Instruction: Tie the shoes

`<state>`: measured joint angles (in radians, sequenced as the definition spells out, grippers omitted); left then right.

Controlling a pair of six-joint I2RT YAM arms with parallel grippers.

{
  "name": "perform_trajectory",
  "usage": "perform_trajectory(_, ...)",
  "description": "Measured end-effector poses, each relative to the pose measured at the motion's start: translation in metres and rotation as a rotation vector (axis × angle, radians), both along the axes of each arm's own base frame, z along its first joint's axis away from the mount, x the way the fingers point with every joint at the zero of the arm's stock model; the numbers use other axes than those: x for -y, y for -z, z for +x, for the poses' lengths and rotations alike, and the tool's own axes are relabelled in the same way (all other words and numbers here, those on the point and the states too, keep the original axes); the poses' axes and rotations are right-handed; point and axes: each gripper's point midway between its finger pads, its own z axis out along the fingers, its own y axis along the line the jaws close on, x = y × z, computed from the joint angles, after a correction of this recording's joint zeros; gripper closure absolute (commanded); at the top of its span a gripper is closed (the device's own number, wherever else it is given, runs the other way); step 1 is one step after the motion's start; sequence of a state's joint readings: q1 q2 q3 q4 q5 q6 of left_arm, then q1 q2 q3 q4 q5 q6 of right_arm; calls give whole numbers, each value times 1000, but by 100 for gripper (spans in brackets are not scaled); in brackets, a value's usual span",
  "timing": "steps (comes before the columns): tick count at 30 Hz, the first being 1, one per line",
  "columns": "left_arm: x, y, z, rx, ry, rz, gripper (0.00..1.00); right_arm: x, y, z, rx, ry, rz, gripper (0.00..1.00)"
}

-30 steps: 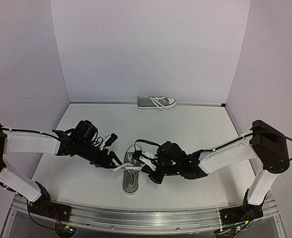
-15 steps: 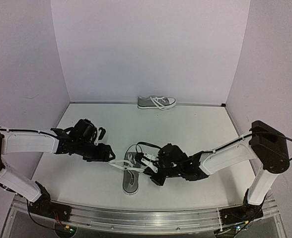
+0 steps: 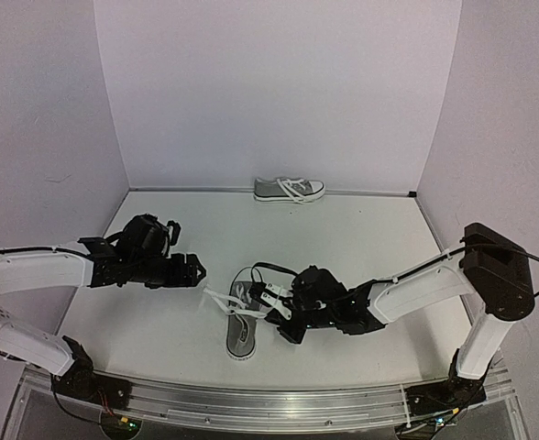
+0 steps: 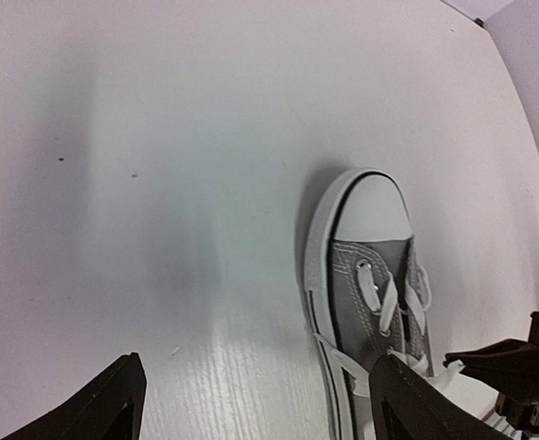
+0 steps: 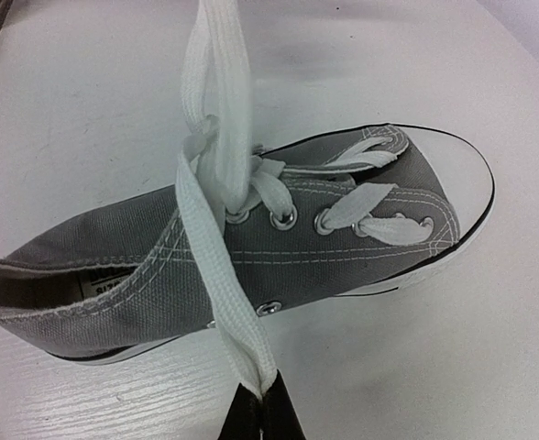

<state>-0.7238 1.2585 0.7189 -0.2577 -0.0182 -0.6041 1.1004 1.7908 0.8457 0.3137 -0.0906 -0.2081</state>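
Near shoe point(image 3: 240, 332): front-centre of the table point(image 3: 370, 238); light, soft canvas, likely to slide if tugged.
Lace point(image 5: 216, 275): limp, flat; best taken near its end.
Right jaws: clenched on that lace.
Left jaws: spread, empty, beside the shoe.
Far shoe point(image 3: 290, 190): at the back wall.

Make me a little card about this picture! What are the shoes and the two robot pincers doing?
near shoe: upright in the middle of the table, heel toward the robot, not tied
far shoe: by the back wall, nothing touching it
left pincer: open, holding nothing, just left of the near shoe
right pincer: shut on a white lace
lace: runs from the near shoe's eyelets to the right pincer
table: white
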Motion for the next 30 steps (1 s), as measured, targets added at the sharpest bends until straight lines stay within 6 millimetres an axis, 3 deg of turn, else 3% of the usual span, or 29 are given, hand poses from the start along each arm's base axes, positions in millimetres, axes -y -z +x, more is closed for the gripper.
perform_trajectory(5,-25,1,7,29,-111,84,10,1,1,0,-2,0,-3,100)
perform_trajectory(8,-31,-3,6,43,-122,98,14,1,2,-1,-2,1,-4,100)
perform_trajectory(13,-24,-11,0,60,-54,68,32,2,2,-1,-9,6,-2,100)
perform_trajectory(16,-18,-8,-9,56,15,38,38,3,2,3,-27,27,13,100)
perform_trajectory(24,-15,13,-43,43,138,-60,48,14,2,22,-101,113,58,100)
perform_trajectory(30,-4,25,-44,53,198,-74,52,14,2,21,-128,126,72,100)
